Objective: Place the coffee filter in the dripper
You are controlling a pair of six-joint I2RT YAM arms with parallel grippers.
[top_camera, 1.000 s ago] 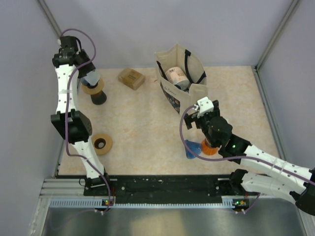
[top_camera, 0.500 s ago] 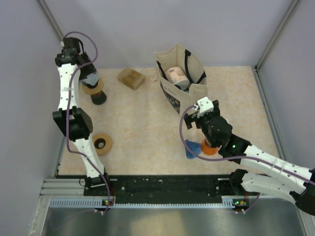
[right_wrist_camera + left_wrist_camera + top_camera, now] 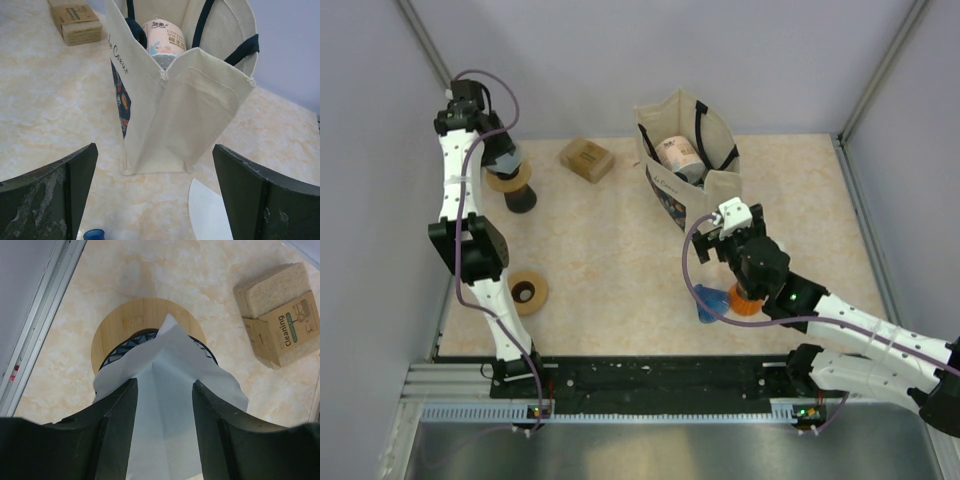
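The white paper coffee filter [image 3: 175, 365] lies spread over the black ribbed dripper [image 3: 124, 348], which stands on a round wooden ring [image 3: 125, 322] at the far left. My left gripper [image 3: 164, 385] hangs right above it with its jaws apart; the filter shows in the gap and runs under both fingers. In the top view the left gripper [image 3: 503, 158] covers the filter and the dripper [image 3: 518, 192]. My right gripper [image 3: 712, 243] is open and empty, well above the table in front of the tote bag, as the right wrist view [image 3: 154, 150] shows.
A cloth tote bag [image 3: 688, 155] holding a printed roll stands at the back centre. A brown sponge box [image 3: 587, 158] lies to the right of the dripper. A second wooden ring [image 3: 528, 292] sits near left. A blue item [image 3: 708, 303], an orange item [image 3: 748, 300] and a loose white filter [image 3: 207, 210] lie by the right arm.
The left arm has shifted slightly down above the dripper. The right arm has hardly moved.
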